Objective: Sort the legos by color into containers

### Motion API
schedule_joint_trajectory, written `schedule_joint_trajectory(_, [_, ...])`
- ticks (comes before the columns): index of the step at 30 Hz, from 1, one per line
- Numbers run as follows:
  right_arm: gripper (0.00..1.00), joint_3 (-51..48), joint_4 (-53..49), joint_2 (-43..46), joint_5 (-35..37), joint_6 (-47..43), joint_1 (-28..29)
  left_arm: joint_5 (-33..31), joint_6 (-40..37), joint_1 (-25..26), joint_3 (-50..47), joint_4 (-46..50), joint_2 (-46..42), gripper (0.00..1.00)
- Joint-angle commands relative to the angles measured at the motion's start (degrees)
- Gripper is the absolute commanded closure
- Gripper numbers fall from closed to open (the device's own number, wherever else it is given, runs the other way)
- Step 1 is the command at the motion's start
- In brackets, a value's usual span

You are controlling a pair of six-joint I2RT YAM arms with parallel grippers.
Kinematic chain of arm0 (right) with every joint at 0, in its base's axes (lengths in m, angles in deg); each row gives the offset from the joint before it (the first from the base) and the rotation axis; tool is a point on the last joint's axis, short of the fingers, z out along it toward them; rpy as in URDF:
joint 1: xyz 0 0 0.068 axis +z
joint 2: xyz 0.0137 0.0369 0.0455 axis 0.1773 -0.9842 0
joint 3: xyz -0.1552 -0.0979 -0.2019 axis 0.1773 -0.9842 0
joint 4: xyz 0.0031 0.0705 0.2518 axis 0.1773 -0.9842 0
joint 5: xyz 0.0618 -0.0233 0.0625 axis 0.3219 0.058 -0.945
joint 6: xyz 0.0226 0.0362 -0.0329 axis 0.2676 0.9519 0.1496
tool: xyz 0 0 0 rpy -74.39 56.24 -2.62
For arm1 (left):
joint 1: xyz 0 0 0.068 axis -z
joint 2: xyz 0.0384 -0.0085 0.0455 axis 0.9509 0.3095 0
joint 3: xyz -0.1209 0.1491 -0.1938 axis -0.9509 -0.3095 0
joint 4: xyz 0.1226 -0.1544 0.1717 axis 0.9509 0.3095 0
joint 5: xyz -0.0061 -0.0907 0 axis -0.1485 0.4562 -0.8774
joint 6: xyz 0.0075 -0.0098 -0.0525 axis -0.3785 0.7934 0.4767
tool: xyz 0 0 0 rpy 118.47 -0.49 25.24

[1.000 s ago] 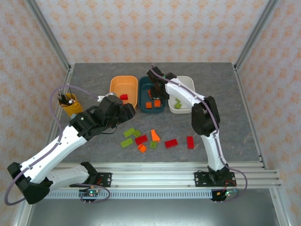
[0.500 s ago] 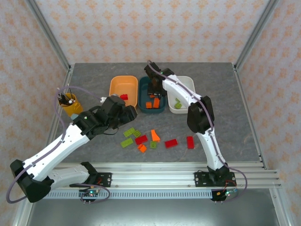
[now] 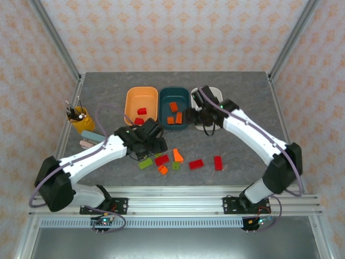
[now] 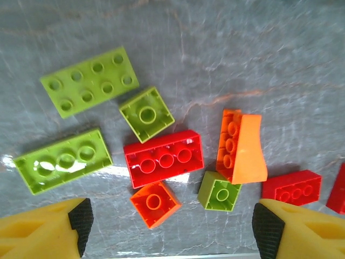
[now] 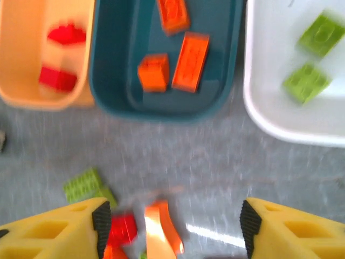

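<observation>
Loose legos lie on the grey table in the left wrist view: a red brick [image 4: 163, 158], an orange slope brick [image 4: 241, 146], a small orange brick [image 4: 154, 203] and green plates [image 4: 89, 81]. My left gripper [image 4: 172, 226] hangs open above them; in the top view this left gripper [image 3: 150, 141] covers the pile's left end. Three orange bricks [image 5: 190, 60] lie in the teal tub [image 5: 118, 54]. The orange tub [image 5: 21, 43] holds red bricks [image 5: 56, 78], and the white tub [image 5: 269, 65] holds green bricks [image 5: 305, 82]. My right gripper [image 5: 173, 226] is open and empty just in front of the tubs.
A yellow pen cup [image 3: 81, 120] stands at the left, with a pale blue-and-pink block [image 3: 90, 140] near it. Two red bricks [image 3: 218, 162] lie apart to the right of the pile. The right gripper [image 3: 195, 116] hides part of the white tub [image 3: 214, 91].
The left gripper came forward from the orange tub to above the loose pile. The right arm pulled back from over the teal tub and swung right.
</observation>
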Motion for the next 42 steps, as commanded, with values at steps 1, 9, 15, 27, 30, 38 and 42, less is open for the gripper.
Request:
schedule_joint_trajectory(1, [0.28, -9.92, 5.37, 7.53, -11.64, -1.4, 1.1, 2.12, 4.43, 1.58, 0.63, -2.44, 3.64, 0.18])
schedule_joint_trajectory(9, [0.1, -21.66, 3.79, 24.01, -17.71, -0.88, 1.21, 2.49, 8.33, 3.16, 3.41, -0.56, 13.24, 0.16])
schedule_joint_trajectory(15, [0.1, -22.78, 3.36, 26.34, -16.64, 0.84, 1.19, 1.43, 7.47, 3.2, 6.43, 1.24, 17.99, 0.15])
schedule_joint_trajectory(27, [0.1, -22.07, 3.61, 24.92, -15.87, 1.33, 1.21, 0.01, 6.88, 3.18, 5.95, 0.25, 21.71, 0.18])
schedule_joint_trajectory(30, [0.11, -21.81, 4.01, 24.06, -15.95, 1.49, 1.21, -0.16, 6.44, 3.14, 6.8, 0.01, 22.56, 0.22])
schedule_joint_trajectory(38, [0.12, -20.93, 4.54, 22.42, -15.87, 1.42, 1.21, -2.43, 4.8, 3.2, 10.0, 3.97, 23.28, 0.23])
schedule_joint_trajectory(42, [0.13, -21.11, 4.91, 22.11, -15.78, 1.72, 1.21, -5.12, 3.23, 3.13, 13.12, 6.93, 21.81, 0.23])
